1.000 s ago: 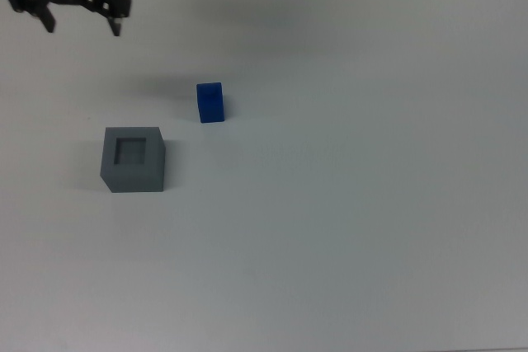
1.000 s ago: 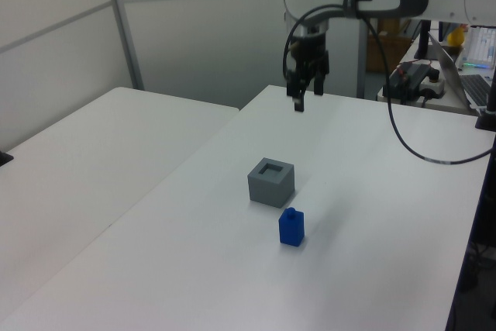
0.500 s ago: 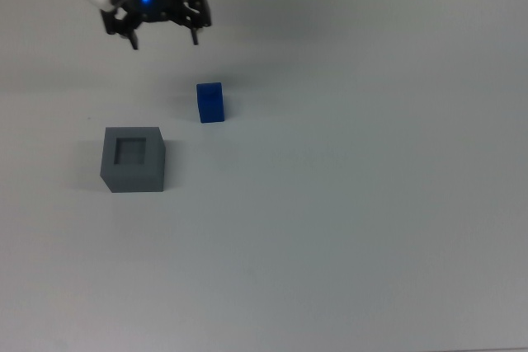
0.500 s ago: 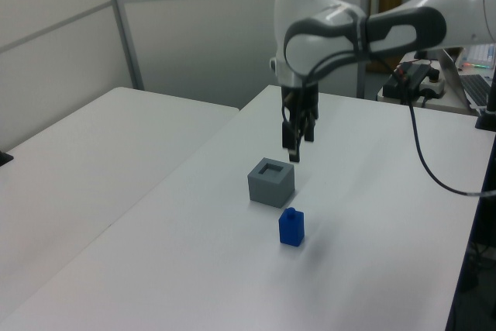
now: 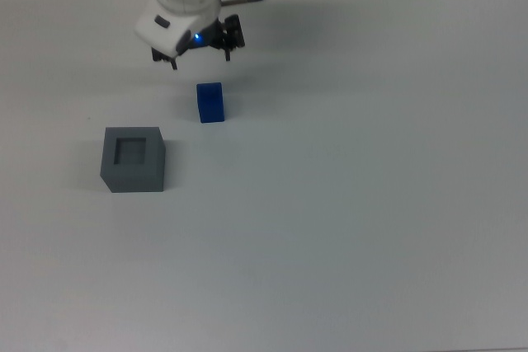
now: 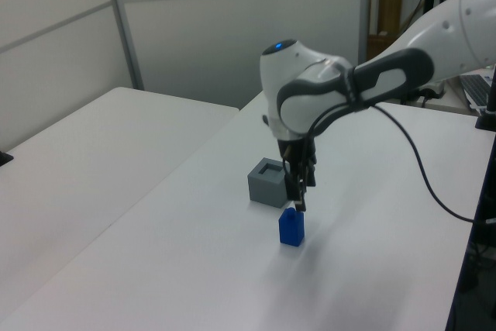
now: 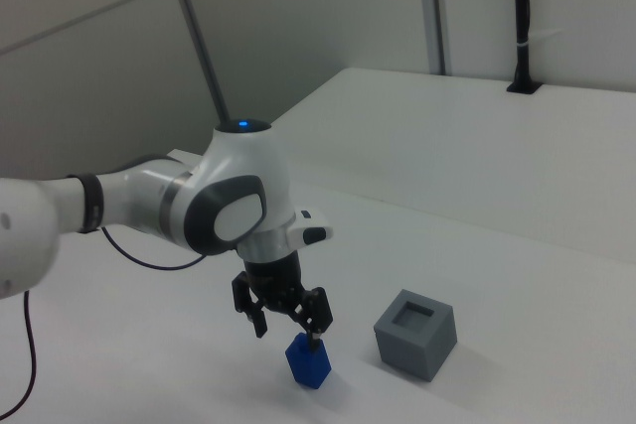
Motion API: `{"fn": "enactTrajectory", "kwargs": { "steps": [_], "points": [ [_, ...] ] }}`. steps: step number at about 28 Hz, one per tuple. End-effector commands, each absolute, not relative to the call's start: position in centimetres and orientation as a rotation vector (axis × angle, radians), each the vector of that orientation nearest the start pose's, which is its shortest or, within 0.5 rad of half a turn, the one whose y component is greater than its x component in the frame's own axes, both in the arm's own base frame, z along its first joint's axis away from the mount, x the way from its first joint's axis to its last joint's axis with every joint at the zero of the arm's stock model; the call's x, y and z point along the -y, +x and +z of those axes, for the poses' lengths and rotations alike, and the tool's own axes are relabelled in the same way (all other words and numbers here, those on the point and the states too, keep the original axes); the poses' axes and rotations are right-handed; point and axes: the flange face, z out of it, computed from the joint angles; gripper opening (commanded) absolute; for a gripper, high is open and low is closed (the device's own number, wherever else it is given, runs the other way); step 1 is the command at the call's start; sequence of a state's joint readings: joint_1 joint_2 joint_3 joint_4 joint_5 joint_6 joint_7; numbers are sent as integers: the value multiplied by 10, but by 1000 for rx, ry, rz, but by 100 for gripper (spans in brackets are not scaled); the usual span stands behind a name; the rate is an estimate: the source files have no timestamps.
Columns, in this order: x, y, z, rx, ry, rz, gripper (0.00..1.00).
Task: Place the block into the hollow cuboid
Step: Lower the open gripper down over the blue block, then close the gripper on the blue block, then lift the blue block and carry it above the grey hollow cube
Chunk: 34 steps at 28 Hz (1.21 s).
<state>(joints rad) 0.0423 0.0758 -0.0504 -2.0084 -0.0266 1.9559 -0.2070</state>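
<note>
From the top view, the tool [image 5: 200,53] hangs with its two fingers spread apart and nothing between them, just beyond the block [image 5: 210,102] toward the top view's upper edge. The block stands alone on the white bench [image 5: 371,204]. The hollow cuboid [image 5: 133,159] sits apart from it, toward the top view's lower left, with its square recess facing up and nothing in it.

In the left view, the tool [image 6: 298,201] points down, its fingertips right above the top of the block [image 6: 291,228]. The hollow cuboid [image 6: 270,182] stands just behind the block.

In the right view, the tool [image 7: 287,330] is open above the block [image 7: 309,361], and one fingertip is near the block's top. The hollow cuboid [image 7: 416,334] stands to the right view's right of the block, not touching it.
</note>
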Motion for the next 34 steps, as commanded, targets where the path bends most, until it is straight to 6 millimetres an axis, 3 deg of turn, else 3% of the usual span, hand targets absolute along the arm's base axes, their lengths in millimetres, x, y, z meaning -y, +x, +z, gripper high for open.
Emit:
{"fn": "enactTrajectory", "kwargs": {
  "steps": [1, 10, 11, 16, 17, 20, 26, 34],
  "points": [
    [1, 569, 379, 316, -3166, 180, 100],
    [0, 579, 355, 348, -3185, 199, 100],
    [-4, 579, 353, 374, -3193, 208, 94],
    [-8, 580, 344, 419, -3207, 236, 37],
    [-9, 580, 345, 417, -3206, 233, 19],
    [-9, 579, 345, 413, -3203, 243, 0],
    [-4, 586, 368, 378, -3202, 227, 0],
    [40, 612, 447, 180, -3175, 138, 0]
  ]
}}
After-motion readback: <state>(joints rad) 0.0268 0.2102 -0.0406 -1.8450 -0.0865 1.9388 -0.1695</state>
